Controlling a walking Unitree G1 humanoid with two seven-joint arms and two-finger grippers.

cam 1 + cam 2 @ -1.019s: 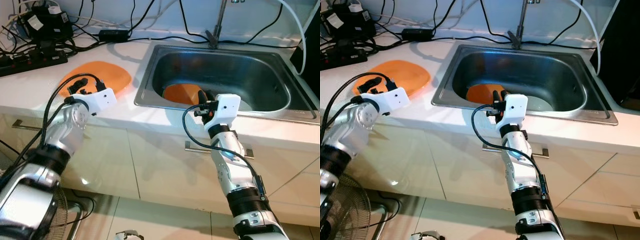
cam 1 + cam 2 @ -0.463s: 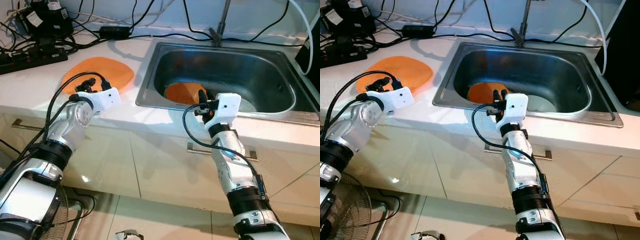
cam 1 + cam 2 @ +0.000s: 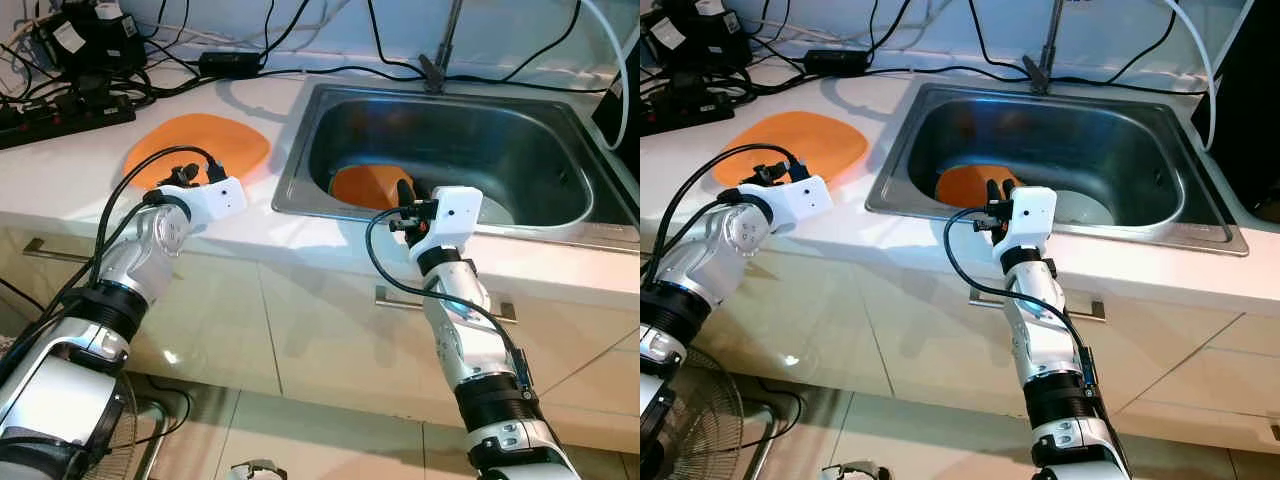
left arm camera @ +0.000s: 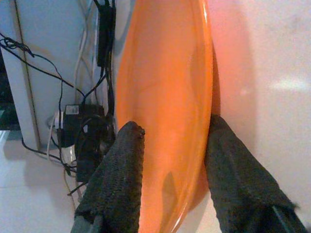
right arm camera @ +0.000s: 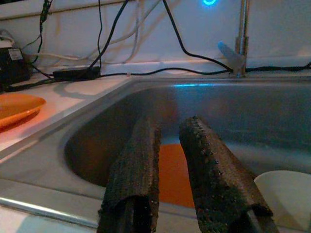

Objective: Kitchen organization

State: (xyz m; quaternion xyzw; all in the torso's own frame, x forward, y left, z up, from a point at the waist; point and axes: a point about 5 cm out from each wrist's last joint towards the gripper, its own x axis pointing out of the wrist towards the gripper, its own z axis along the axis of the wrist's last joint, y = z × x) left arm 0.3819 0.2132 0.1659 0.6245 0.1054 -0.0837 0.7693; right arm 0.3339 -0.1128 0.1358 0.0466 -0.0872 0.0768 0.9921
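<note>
The left gripper (image 4: 167, 194) has closed in on the counter's orange plate (image 3: 196, 147), fingers apart straddling its rim; right gripper (image 5: 177, 160), slightly apart, waits above the sink (image 3: 300, 150).

sink plate (image 3: 368, 186) half behind right tool (image 3: 404, 192)

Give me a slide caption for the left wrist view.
Left gripper open, its black fingers straddling the near rim of the orange plate on the white counter.

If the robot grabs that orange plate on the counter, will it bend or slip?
The orange plate looks thin and glossy, so probably stiff, light and a bit slippery. It lies flat on the counter, so it likely won't roll. The left gripper has its fingers either side of the rim.
</note>
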